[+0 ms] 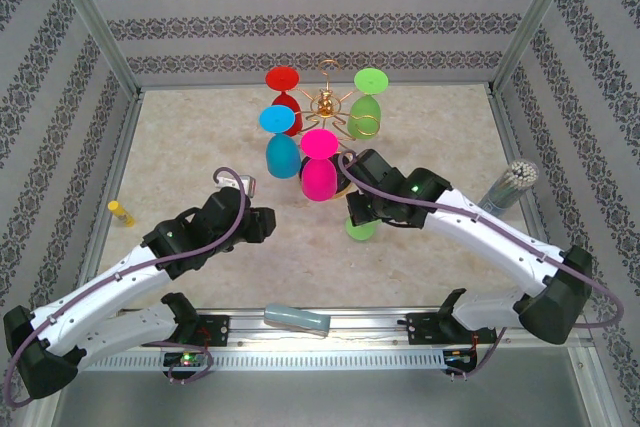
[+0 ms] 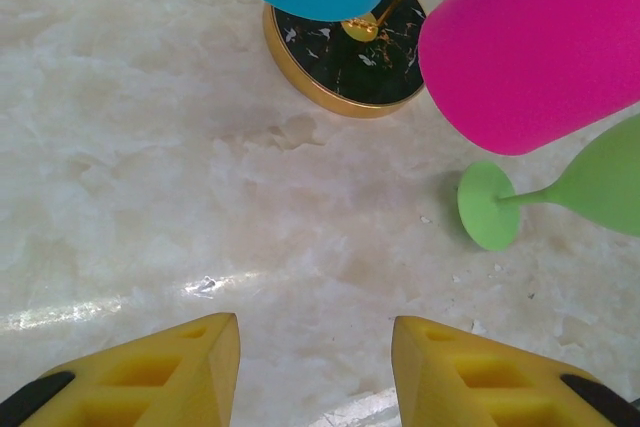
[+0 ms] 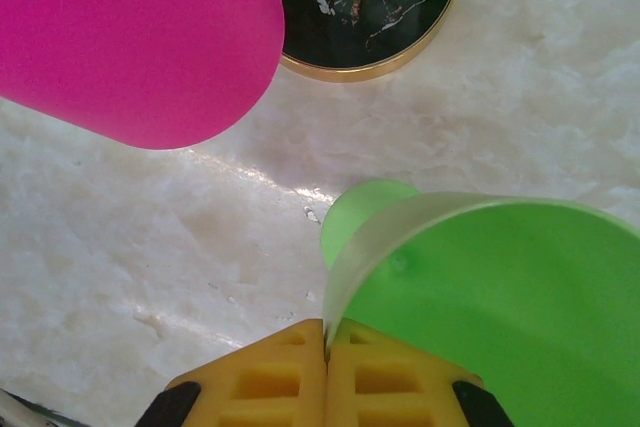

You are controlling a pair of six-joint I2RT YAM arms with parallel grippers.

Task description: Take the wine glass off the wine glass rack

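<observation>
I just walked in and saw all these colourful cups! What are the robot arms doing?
The right pincer is shut on the rim of a light green wine glass. It holds the glass tilted and low by the table, off the gold wine glass rack. A red glass, a blue glass, a pink glass and a second green glass hang on the rack. The left pincer is open above the table nearby, holding nothing.
</observation>
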